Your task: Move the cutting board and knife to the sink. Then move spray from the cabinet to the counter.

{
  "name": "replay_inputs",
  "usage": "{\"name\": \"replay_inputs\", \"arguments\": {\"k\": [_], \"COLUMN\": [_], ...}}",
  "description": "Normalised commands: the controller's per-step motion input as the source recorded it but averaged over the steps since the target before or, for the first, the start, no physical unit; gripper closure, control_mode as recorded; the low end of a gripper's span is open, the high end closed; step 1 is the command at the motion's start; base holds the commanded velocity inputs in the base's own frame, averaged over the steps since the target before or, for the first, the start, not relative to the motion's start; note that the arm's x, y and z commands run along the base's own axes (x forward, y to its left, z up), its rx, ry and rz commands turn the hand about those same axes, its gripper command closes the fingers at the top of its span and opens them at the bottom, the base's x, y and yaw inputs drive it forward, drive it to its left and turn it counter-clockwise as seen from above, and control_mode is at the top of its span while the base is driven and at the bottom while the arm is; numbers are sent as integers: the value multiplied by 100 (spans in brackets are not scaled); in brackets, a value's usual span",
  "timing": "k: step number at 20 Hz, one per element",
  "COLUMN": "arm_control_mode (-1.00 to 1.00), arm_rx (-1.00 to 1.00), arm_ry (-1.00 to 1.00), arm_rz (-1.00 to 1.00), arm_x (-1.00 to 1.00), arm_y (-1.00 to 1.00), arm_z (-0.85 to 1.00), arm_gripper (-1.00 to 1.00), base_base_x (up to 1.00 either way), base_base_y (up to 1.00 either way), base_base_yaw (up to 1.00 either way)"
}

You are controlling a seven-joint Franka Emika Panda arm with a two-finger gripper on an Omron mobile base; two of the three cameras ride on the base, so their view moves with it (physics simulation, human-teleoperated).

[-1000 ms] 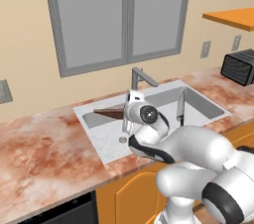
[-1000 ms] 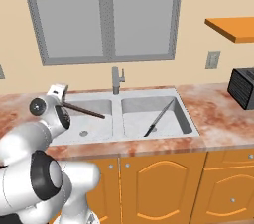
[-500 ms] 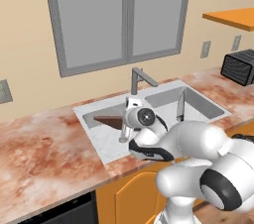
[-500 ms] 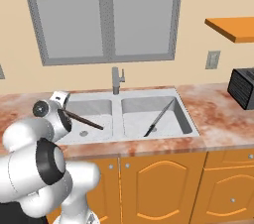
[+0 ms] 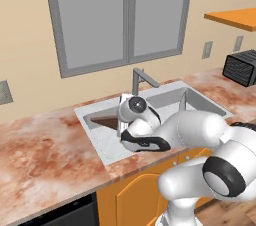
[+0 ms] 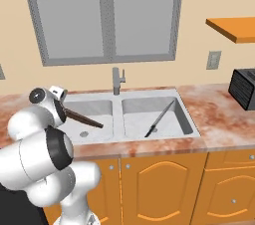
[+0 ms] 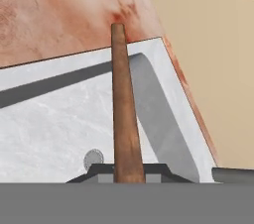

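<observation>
In the countertop (image 6: 214,114), the sink (image 6: 130,100) has the knife (image 6: 159,118) lying in its far basin. Over its near basin the cutting board (image 6: 82,118) hangs tilted, edge clamped tight in the pincer (image 7: 128,168). Stiff, light wood; I'd guess an edge grip suits it.

A beige wall (image 6: 199,10) fills the upper part of both base views, and a large grey-framed window (image 6: 104,15) with a crossbar and pale grey panes sits in the upper centre of the right base view and the upper middle of the left one. A grey wall outlet (image 6: 214,60) is to the right of the window, another outlet plate (image 5: 5,92) lies at the left edge of the left base view, and an orange shelf (image 6: 231,22) juts in at the upper right above a black toaster oven (image 6: 243,87). Orange arched-panel cupboard doors (image 6: 164,184) with small round knobs run along the bottom of the right base view, and a dark appliance front (image 5: 65,215) sits at the lower left of the left base view.
</observation>
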Motion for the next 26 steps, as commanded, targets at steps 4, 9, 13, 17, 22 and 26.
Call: {"name": "replay_inputs", "arguments": {"k": [4,9,13,17,22,26], "arm_control_mode": [-100,-100,-100,-100,-100,-100], "arm_rx": [0,-1,-2,0,5,3], "arm_ry": [-3,-1,0,0,0,0], "arm_rz": [0,0,0,-1,-7,-11], "arm_x": [0,-30,-50,-41,-5,16], "arm_y": [0,0,0,0,0,-6], "arm_z": [-33,-63,-68,-62,-54,-56], "arm_gripper": [100,100,100,100,100,100], "base_base_x": [0,0,0,0,0,0], "base_base_y": [0,0,0,0,0,0], "base_base_yaw": [0,0,0,0,0,0]}}
